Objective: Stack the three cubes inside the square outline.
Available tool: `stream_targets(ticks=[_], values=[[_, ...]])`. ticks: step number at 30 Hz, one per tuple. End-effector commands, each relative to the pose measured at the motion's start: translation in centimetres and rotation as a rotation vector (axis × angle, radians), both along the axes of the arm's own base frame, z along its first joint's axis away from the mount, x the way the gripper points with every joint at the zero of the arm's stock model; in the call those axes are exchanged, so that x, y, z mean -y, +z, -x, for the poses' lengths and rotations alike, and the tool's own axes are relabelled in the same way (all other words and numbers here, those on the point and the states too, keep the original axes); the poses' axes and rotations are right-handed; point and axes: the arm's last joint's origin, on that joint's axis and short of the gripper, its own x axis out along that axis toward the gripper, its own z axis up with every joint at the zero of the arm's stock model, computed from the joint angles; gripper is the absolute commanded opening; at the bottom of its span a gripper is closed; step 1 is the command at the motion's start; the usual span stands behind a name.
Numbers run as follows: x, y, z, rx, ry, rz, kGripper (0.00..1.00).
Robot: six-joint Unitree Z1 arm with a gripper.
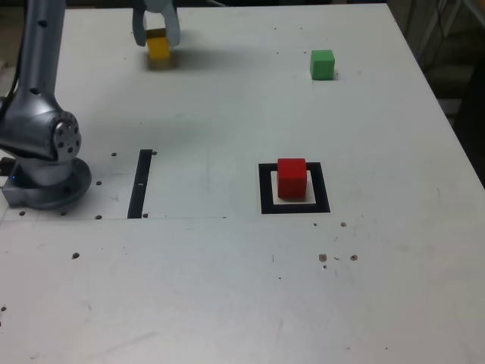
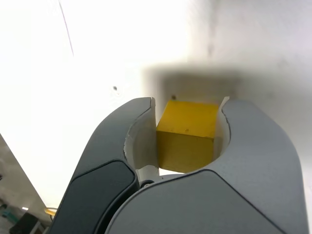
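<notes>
The table (image 1: 227, 288) is plain white with small dark specks. The yellow cube (image 1: 158, 47) shows between grey fingers (image 2: 122, 141). The green cube (image 1: 322, 64) is solid green, the red cube (image 1: 292, 178) solid red. The square outline (image 1: 267, 189) is black with a pale interior. A thin black strip (image 1: 140, 184) is unpatterned. The arm (image 1: 42, 98) is silver-grey.

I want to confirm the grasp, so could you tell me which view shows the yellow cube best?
The wrist view: the yellow cube fills the middle of the picture, clamped between the two jaws of the end effector, with two faces plain. The exterior view shows the cube only small near the table's far edge, partly hidden by the end effector.
</notes>
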Motion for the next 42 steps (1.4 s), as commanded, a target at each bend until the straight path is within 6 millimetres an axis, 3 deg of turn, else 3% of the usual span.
stream_targets(ticks=[1,10,42], values=[[0.9,0.9,-0.4,0.012,-0.002,-0.007,0.32],[5.2,3.2,-2.1,0.02,-0.014,-0.022,0.32],[22.4,5.1,-10.7,0.034,-0.116,-0.066,0.32]])
